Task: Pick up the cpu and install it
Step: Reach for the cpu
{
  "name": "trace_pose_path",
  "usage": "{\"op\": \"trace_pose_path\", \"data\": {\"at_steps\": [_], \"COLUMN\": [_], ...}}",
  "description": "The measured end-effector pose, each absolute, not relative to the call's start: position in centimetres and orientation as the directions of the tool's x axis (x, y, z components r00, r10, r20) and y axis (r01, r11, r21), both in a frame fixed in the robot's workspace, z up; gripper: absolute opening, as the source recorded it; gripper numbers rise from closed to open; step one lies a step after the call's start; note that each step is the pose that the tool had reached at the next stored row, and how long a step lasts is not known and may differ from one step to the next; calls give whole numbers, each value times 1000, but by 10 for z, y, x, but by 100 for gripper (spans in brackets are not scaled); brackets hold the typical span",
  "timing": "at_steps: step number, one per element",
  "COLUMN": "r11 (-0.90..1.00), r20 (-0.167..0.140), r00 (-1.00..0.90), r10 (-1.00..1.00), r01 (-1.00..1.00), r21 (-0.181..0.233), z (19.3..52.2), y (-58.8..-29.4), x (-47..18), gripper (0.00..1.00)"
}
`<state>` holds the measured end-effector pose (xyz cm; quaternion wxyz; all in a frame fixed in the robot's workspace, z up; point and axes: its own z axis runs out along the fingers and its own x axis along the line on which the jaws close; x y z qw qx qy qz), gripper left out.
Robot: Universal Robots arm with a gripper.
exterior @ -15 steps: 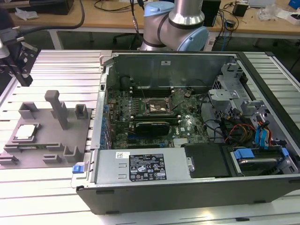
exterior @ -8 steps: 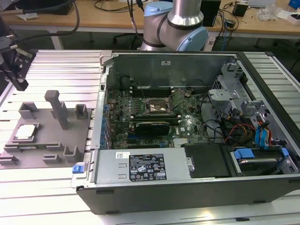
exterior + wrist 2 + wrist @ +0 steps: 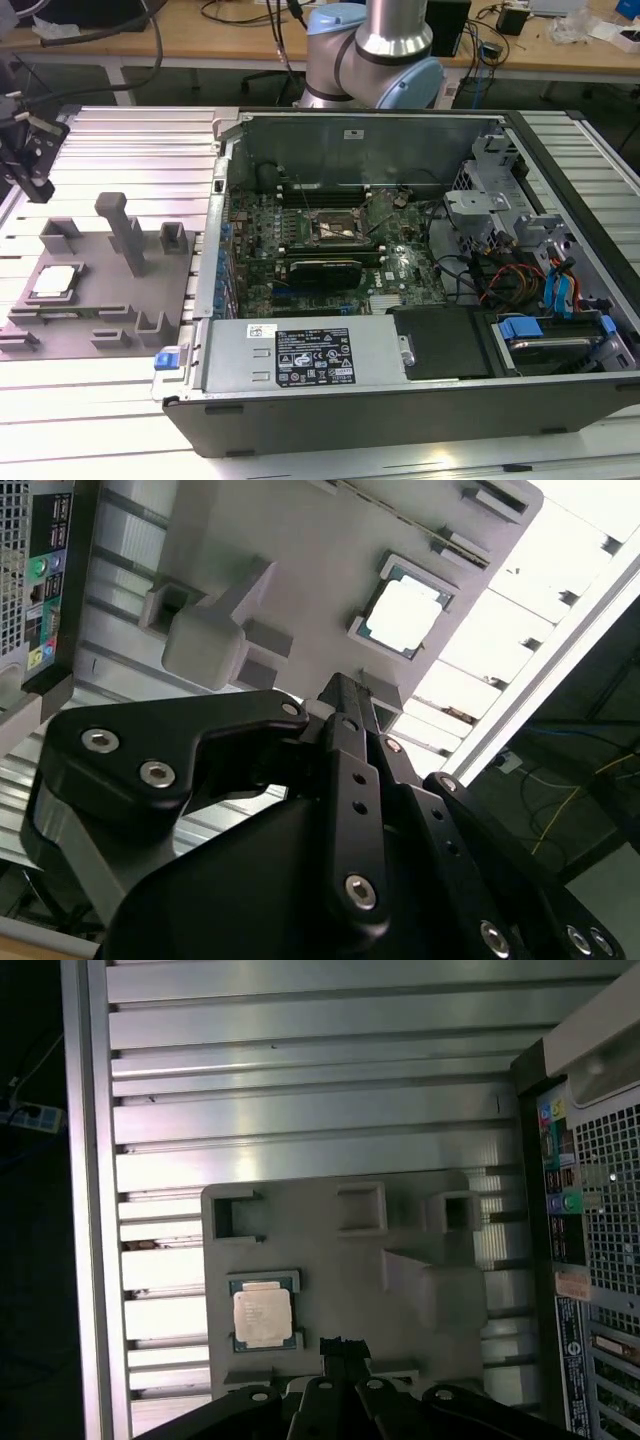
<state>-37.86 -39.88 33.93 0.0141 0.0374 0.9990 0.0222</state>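
On the slotted aluminium table, an open computer case fills the exterior view's right. At its left a grey fixture cradles the cpu. The gripper hovers near the cpu without touching it, jaws closed on nothing.

The cpu has a pale, satin metal lid, faintly reflective, with a darker edge. The fixture is matt grey plastic, slightly grainy. The surface is ribbed bare aluminium, brushed, and glossy where light strikes it. The pincer is matt black with bright steel screw heads. The case is dark painted sheet metal outside and dull bare steel inside. The arm pairs polished silver metal with smooth pale blue plastic caps.
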Motion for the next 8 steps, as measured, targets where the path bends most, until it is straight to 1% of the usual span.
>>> {"op": "trace_pose_path", "data": {"at_steps": [8], "r11": [996], "r20": [-26], "r00": [-997], "r10": [75], "r01": [74], "r21": [45], "z": [325], "y": [-400], "x": [-386], "gripper": [11]}}
